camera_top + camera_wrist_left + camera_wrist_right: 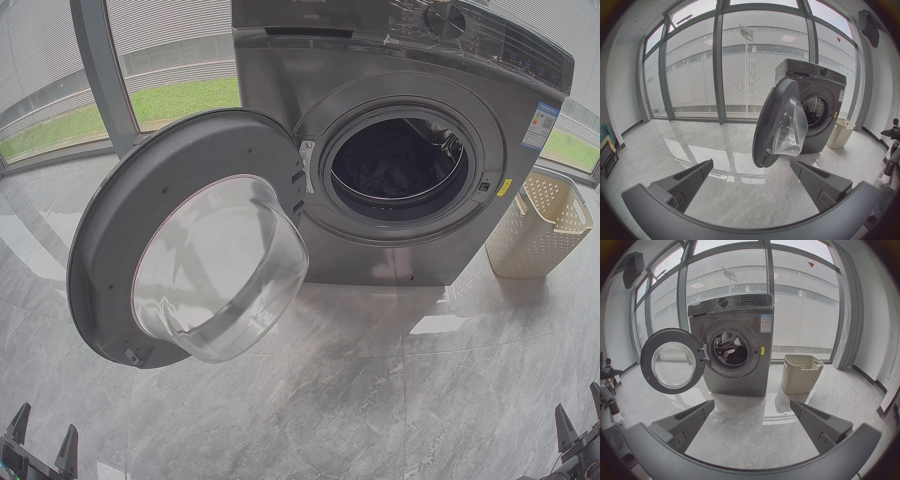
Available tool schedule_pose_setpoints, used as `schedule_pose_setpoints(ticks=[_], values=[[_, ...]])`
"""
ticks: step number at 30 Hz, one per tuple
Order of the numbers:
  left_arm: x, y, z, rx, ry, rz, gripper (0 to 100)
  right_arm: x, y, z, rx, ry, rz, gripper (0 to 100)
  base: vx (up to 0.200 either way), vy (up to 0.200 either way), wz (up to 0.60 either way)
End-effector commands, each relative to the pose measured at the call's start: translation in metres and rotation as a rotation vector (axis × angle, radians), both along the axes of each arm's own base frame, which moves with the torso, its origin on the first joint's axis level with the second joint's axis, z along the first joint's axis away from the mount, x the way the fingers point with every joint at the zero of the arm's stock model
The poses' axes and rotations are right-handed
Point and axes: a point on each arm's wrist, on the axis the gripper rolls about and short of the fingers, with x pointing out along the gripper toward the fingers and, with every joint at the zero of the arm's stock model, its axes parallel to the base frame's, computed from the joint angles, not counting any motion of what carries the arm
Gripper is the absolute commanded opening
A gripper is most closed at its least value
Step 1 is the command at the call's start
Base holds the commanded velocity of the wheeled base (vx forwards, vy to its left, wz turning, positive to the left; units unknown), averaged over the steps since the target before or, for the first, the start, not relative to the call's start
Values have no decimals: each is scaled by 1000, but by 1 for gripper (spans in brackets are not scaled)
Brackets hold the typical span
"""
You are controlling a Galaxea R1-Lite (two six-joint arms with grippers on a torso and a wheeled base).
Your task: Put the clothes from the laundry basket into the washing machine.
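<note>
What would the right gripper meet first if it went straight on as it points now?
Likely the front of the washer, below its opening; the way there looks free, though depth is unclear.

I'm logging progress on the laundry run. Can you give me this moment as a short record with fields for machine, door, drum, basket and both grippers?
washing machine: grey front-loader standing on the tiled floor
door: swung wide open, to the robot's left
drum: dark clothes lying inside
laundry basket: cream, perforated, on the floor beside the machine, to the robot's right; no clothes visible in it
left gripper: low, fingers open, holding nothing
right gripper: low, fingers open, holding nothing
</note>
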Motion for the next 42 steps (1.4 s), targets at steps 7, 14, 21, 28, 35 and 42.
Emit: schedule_pose_setpoints(ticks=[7, 14, 21, 28, 35, 42], values=[[0, 0, -5, -2, 5, -1, 100, 0, 0, -5, 0, 2, -1, 100, 0, 171, 0], [0, 0, -5, -2, 5, -1, 100, 0, 0, -5, 0, 2, -1, 100, 0, 0, -257], [0, 0, -5, -2, 5, -1, 100, 0, 0, -5, 0, 2, -1, 100, 0, 86, 0], [0, 0, -5, 0, 5, -1, 100, 0, 0, -5, 0, 2, -1, 100, 0, 171, 0], [0, 0, -5, 13, 4, 2, 100, 0, 0, -5, 0, 2, -1, 100, 0, 0, 0], [0, 0, -2, 7, -18, 17, 100, 0, 0, -5, 0, 2, -1, 100, 0, 0, 0]])
